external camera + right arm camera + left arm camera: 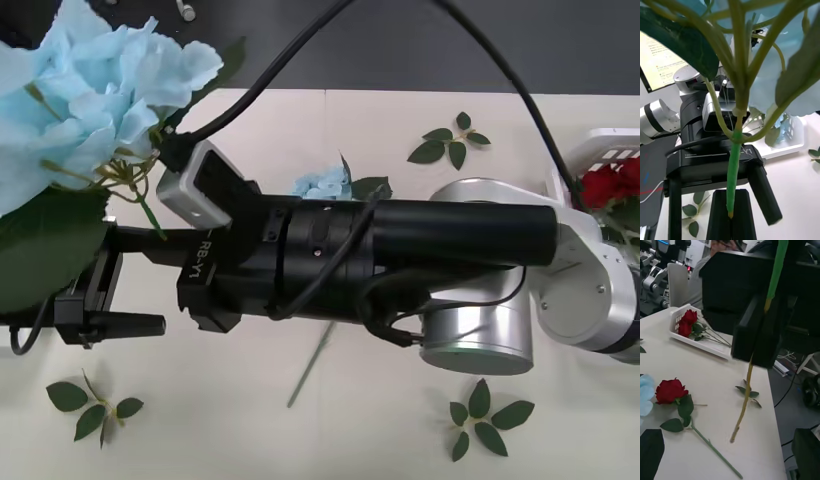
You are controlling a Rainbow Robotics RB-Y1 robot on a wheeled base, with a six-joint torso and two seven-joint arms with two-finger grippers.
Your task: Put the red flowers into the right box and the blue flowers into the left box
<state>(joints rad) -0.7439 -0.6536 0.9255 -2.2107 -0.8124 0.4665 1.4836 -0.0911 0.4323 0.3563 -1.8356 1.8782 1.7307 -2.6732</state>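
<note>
My right arm point(420, 245) reaches across the table to the left. Its gripper point(730, 204) is shut on the stem point(732, 165) of a large blue flower point(90, 100), held high with the head near the front camera. My left gripper point(728, 437) is open and faces it, one finger point(763, 198) on each side of that stem. Another blue flower point(320, 185) lies mid-table, beside a loose red flower point(670, 390). The right box point(605, 150) holds red flowers point(687, 322). The left box point(795, 138) shows behind the held leaves.
Loose leaf sprigs lie at the back point(450, 140), front left point(95, 405) and front right point(485, 415). The loose red flower's stem point(741, 412) lies on the table under my right arm. The table's edge point(771, 408) drops to the floor.
</note>
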